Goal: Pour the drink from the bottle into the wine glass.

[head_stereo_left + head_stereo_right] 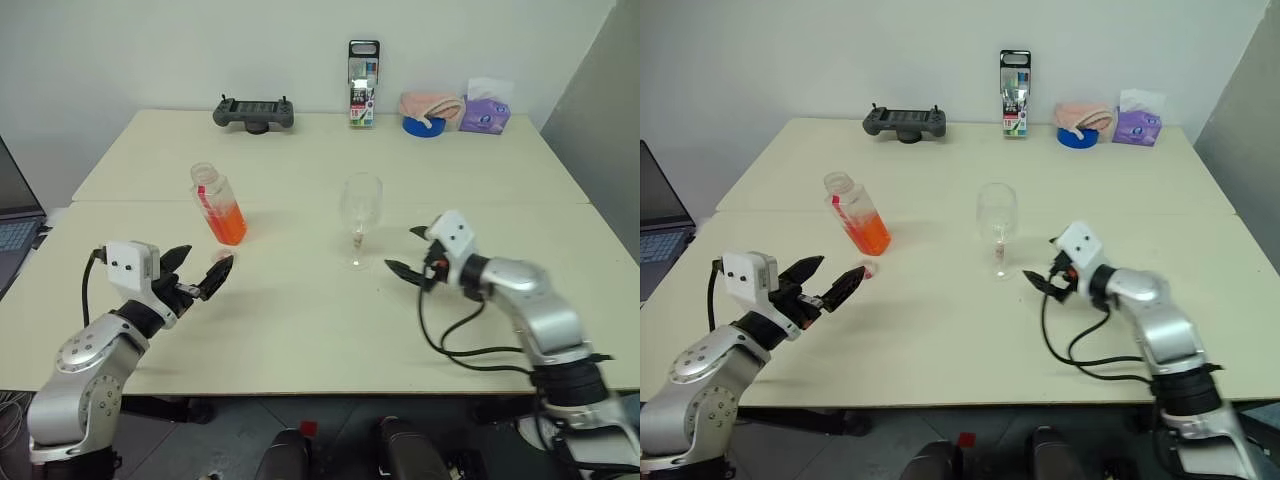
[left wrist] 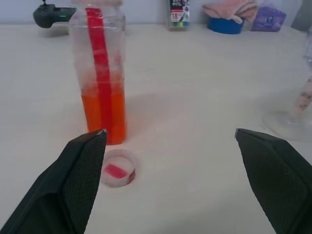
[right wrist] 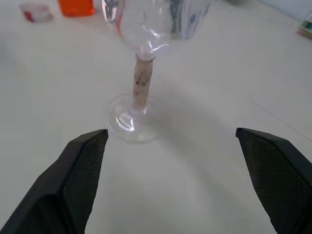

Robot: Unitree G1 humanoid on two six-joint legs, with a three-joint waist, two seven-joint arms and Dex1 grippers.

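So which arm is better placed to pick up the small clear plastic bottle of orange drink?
Left: its open gripper faces the uncapped bottle; the right gripper sits open by the clear wine glass.

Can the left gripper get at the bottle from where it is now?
Probably yes. The left gripper is open and points toward the bottle, which stands uncapped straight ahead. Only the loose cap lies on the table between them, low enough to pass over.

head pair overlooks table [image 1: 300, 330], wrist views close, level
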